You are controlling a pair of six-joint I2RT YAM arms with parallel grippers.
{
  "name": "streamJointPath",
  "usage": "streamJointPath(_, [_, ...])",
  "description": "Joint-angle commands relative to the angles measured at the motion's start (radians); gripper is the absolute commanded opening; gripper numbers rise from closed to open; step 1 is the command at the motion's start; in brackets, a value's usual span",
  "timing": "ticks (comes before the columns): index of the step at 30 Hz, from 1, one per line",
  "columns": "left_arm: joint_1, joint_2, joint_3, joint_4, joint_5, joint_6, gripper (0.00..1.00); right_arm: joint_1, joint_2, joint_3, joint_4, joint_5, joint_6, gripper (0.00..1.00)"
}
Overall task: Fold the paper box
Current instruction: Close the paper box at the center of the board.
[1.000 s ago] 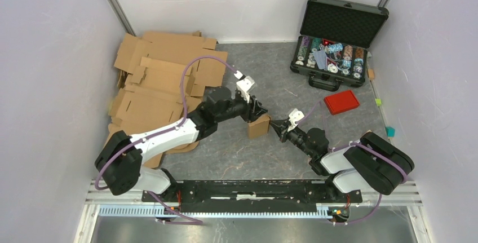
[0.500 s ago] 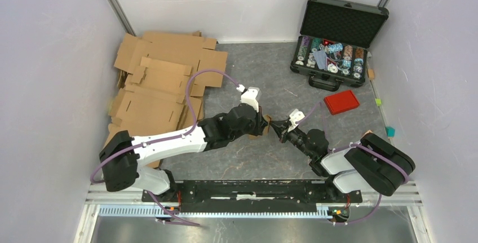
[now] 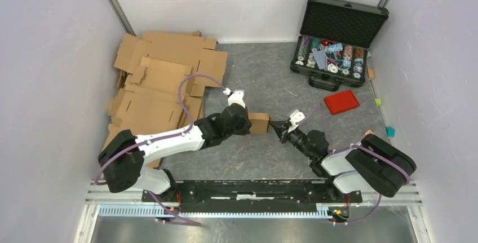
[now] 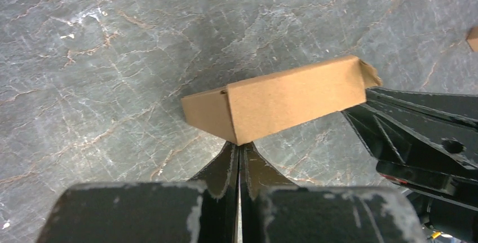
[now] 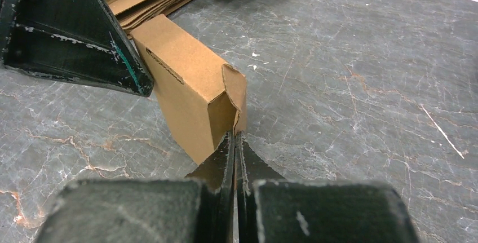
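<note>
A small plain brown cardboard box point(image 3: 259, 123) is held up above the middle of a grey marbled desk point(image 3: 256, 76), between two black robot arms. The left jaws are clenched, tips against the box's left side. The right jaws are clenched too, tips touching its right end. The right jaws pinch a cardboard flap; whether the left pinch any cannot be told.

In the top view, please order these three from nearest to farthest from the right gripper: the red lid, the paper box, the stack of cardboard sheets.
1. paper box, just left of the right gripper, at its fingers.
2. red lid, to the right and farther back.
3. stack of cardboard sheets, far left side.
</note>
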Motion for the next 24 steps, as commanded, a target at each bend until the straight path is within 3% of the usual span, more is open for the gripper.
streamJointPath(1, [0.015,-0.035,-0.010,0.062,0.020,-0.013,0.02,0.011,-0.009,-0.022,0.012,0.013,0.004,0.00])
streamJointPath(11, [0.015,-0.039,-0.029,0.265,0.155,-0.043,0.02,0.034,-0.003,-0.012,-0.006,0.034,0.016,0.00])
streamJointPath(16, [0.012,-0.046,-0.018,0.348,0.203,-0.097,0.22,0.040,0.000,0.000,-0.034,0.047,0.015,0.00])
streamJointPath(20, [0.011,-0.047,-0.050,0.419,0.162,-0.159,0.40,0.042,-0.001,0.002,-0.033,0.048,0.015,0.00])
streamJointPath(24, [0.011,-0.026,-0.079,0.489,0.099,-0.199,0.50,0.045,-0.001,0.000,-0.032,0.052,0.016,0.00])
